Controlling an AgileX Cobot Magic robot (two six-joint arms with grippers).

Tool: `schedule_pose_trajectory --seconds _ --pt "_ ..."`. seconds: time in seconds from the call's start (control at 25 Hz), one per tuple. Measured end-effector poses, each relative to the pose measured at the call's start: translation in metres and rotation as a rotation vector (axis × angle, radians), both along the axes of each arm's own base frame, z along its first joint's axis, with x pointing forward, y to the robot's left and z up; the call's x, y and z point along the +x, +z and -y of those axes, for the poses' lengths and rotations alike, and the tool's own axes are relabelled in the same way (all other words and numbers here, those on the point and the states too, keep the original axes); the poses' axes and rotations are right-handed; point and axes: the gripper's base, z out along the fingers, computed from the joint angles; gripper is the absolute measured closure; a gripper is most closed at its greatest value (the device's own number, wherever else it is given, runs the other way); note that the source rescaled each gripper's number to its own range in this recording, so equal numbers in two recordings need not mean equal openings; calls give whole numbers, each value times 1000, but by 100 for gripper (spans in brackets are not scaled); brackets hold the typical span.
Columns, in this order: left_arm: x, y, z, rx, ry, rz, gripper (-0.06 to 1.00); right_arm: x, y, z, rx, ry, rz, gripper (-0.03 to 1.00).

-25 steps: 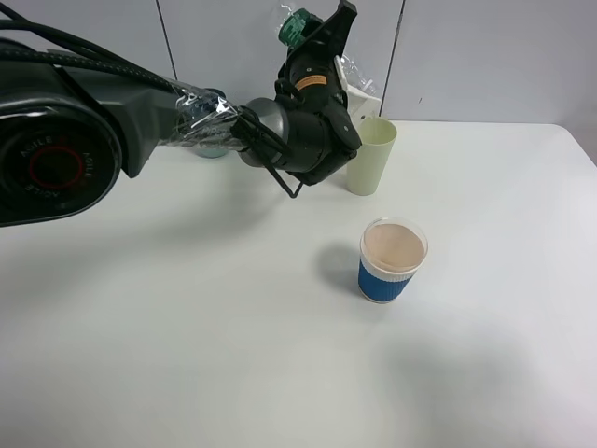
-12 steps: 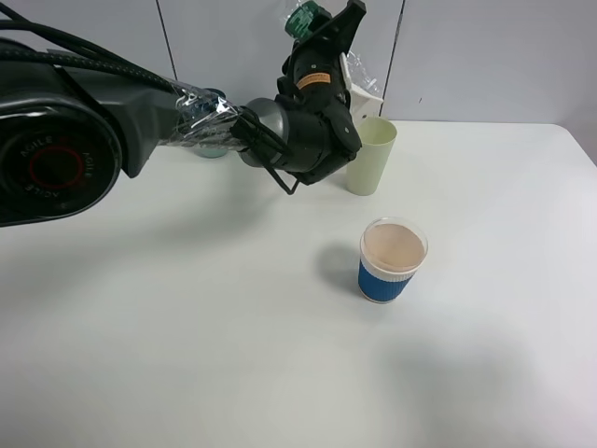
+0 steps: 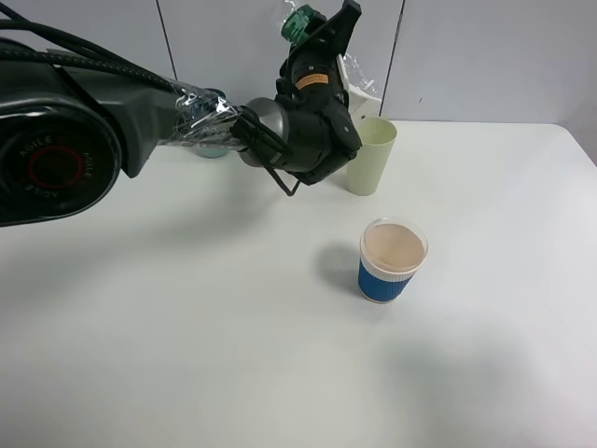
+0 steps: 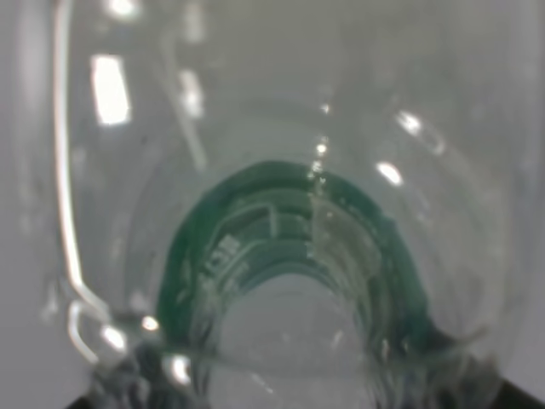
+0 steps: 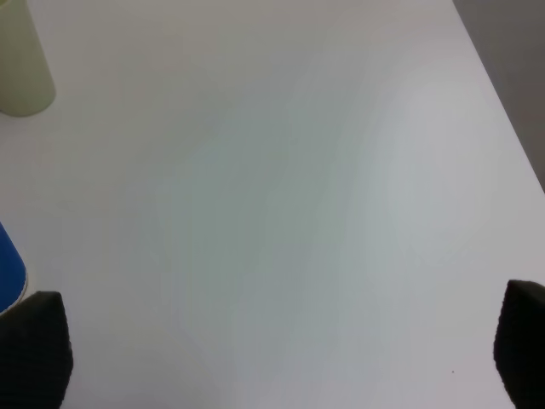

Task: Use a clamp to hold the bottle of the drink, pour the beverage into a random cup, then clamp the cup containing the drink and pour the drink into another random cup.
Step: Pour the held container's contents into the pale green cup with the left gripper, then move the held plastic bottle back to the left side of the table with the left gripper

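White table (image 3: 233,364) below me: my left gripper (image 3: 325,33) squeezes the bottle (image 3: 298,23), which is held up above the table, with the yellow cup (image 3: 371,157) lower down to its right.

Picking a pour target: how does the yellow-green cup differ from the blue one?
The yellow-green cup is tall, slim and plain; the blue cup is short, wide, with a ribbed sleeve and white rim. The yellow-green cup is partly hidden behind the left arm; the blue cup stands in the open. Both stand upright.
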Motion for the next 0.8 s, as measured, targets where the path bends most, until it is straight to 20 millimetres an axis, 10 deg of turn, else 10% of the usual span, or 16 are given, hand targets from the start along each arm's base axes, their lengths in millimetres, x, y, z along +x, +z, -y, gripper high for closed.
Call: schedule_pose_trajectory --seconds 0.44,0.8 --pt "-6 51 -9 -430 -29 55 94 0 0 0 0 0 0 -3" --pt "-20 119 -27 -1204 -127 244 94 0 0 0 0 0 0 -3"
